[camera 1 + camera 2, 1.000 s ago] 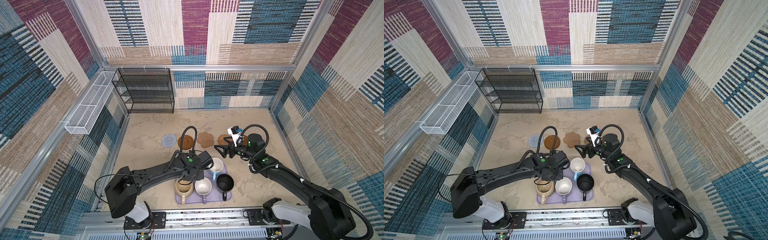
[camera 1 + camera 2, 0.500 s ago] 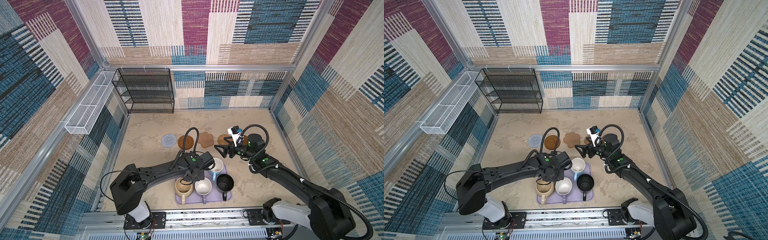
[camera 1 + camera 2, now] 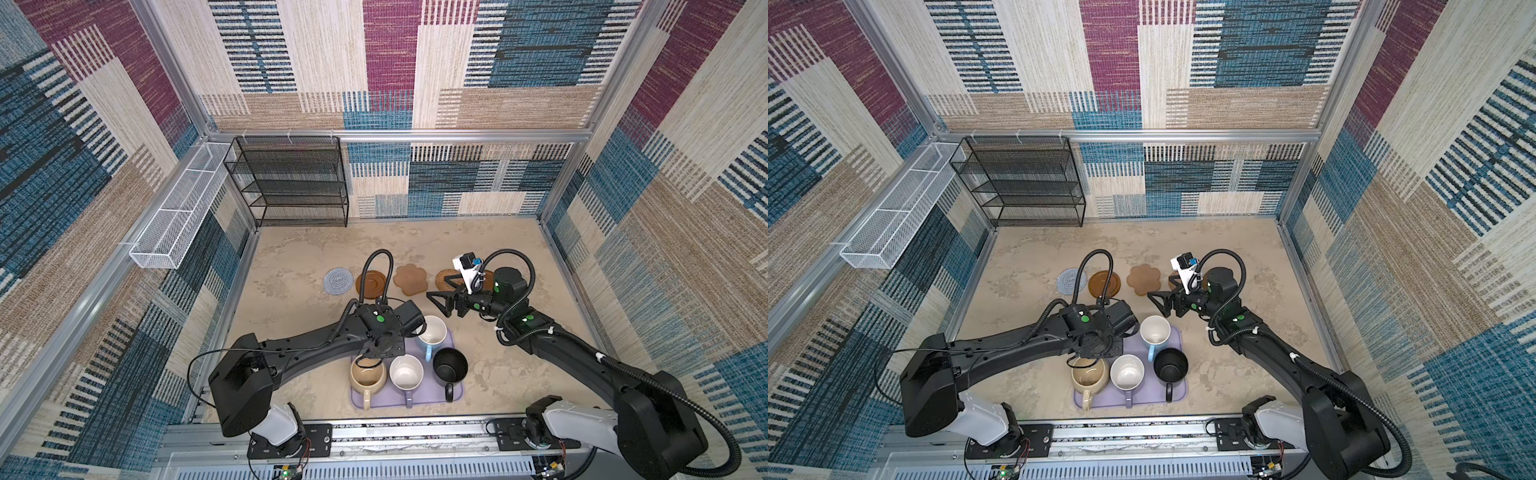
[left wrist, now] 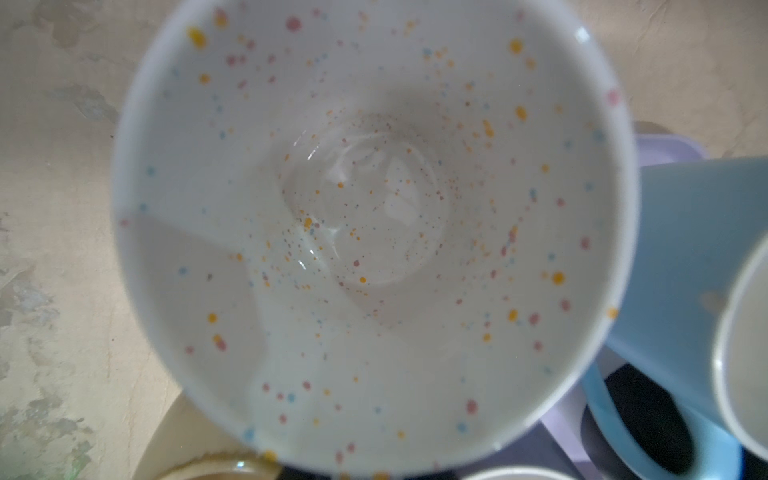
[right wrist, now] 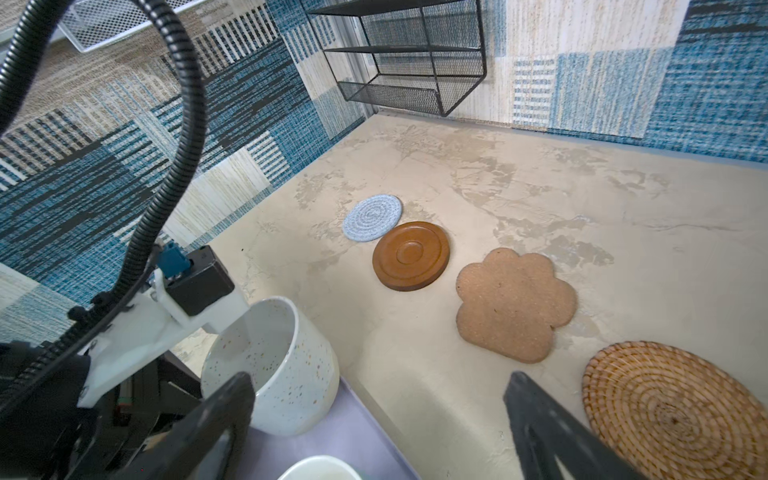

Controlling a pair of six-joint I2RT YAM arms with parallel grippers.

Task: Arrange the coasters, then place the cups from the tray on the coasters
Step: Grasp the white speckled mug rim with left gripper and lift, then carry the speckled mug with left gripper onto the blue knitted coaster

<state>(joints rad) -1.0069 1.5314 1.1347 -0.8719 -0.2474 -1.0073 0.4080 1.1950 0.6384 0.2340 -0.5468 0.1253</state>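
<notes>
**Left arm clamped on the speckled mug at the tray's far corner**

I had the left gripper (image 3: pixel 382 345) pointing straight down over the far-left corner of the tray (image 3: pixel 428 401); its jaws were clenched on the speckled white mug (image 5: pixel 270 365), though the pads were hidden behind the wrist and I could not see the contact itself. In both top views that mug was covered completely by the left wrist. The left wrist camera looked straight into its blurred mouth (image 4: pixel 365 228); from the right wrist I saw it tipped slightly off upright, base low over the tray's corner, handle out of sight.

The right gripper (image 3: pixel 438 303) hung released, jaws spread wide, fingers aimed leftward across the table between the tray and the coaster row; it gripped nothing.

The tray lay with its long axis left to right along the front edge. On it stood the light blue mug (image 3: pixel 432 330), the beige mug (image 3: pixel 368 374), the lavender mug (image 3: pixel 406 372) and the black mug (image 3: pixel 450 365); all four were upright, with handles toward the front rail.

Behind the tray the coasters ran in a line left to right: the grey-blue woven coaster (image 3: pixel 338 281) was just beside the brown disc (image 3: pixel 371 284); next came the paw coaster (image 3: pixel 410 279), its lobes toward the back wall; then the rattan coaster (image 3: pixel 445 277), and last a brown round coaster, partly behind the right wrist. The left arm's cable crossed the brown disc, and the right wrist covered much of the rattan one in both top views; the right wrist frame cut off its edge.
</notes>
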